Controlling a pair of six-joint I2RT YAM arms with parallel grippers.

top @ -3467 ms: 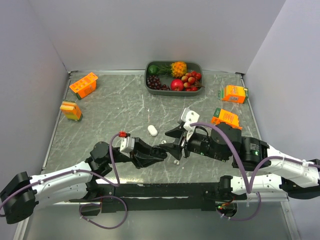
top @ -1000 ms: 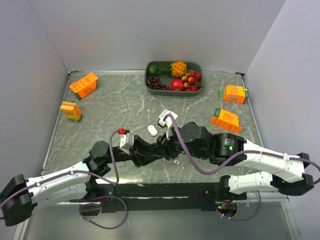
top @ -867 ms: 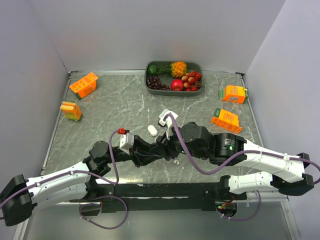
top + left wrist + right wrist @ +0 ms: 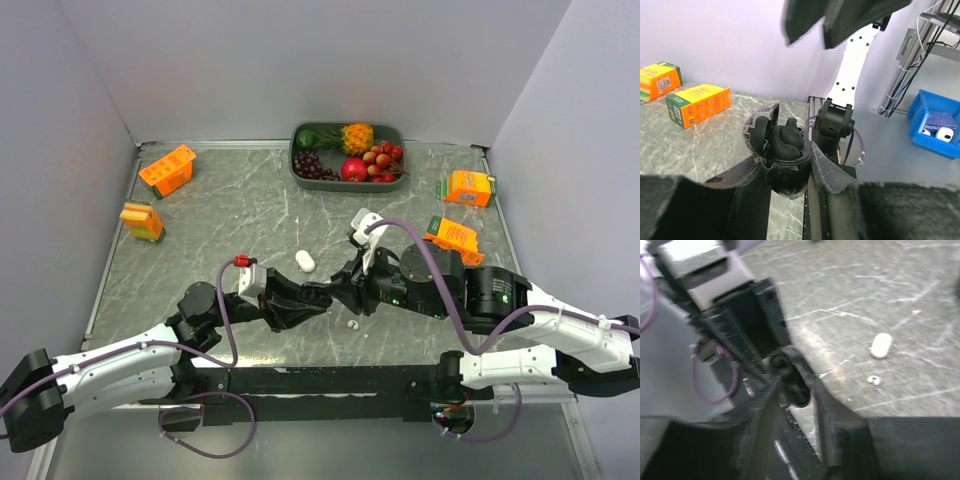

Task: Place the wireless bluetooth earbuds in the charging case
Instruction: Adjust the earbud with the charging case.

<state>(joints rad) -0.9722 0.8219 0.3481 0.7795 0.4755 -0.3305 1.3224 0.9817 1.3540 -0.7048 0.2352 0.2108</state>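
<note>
My left gripper (image 4: 316,294) (image 4: 787,176) is shut on the black charging case (image 4: 786,159) (image 4: 324,292), held above the table with its lid (image 4: 759,126) swung open. A glossy black earbud (image 4: 788,138) sits in the case. My right gripper (image 4: 346,287) (image 4: 794,386) is right beside the case. Its fingers stand apart with nothing between them, and the case (image 4: 792,387) shows in the gap beyond them. The same fingers (image 4: 805,20) hang over the case in the left wrist view. A white oblong charging case and a smaller white bud (image 4: 352,324) (image 4: 873,380) lie on the table.
A grey fruit tray (image 4: 296,166) stands at the back. Orange cartons lie at the left (image 4: 167,170) (image 4: 142,221) and at the right (image 4: 468,187) (image 4: 452,235). Grey walls close in three sides. Off the table is a blue bin (image 4: 935,131).
My right arm has drawn back to the right from over the left gripper, and its wrist now sits farther right. The left arm still holds the case in the same place.
</note>
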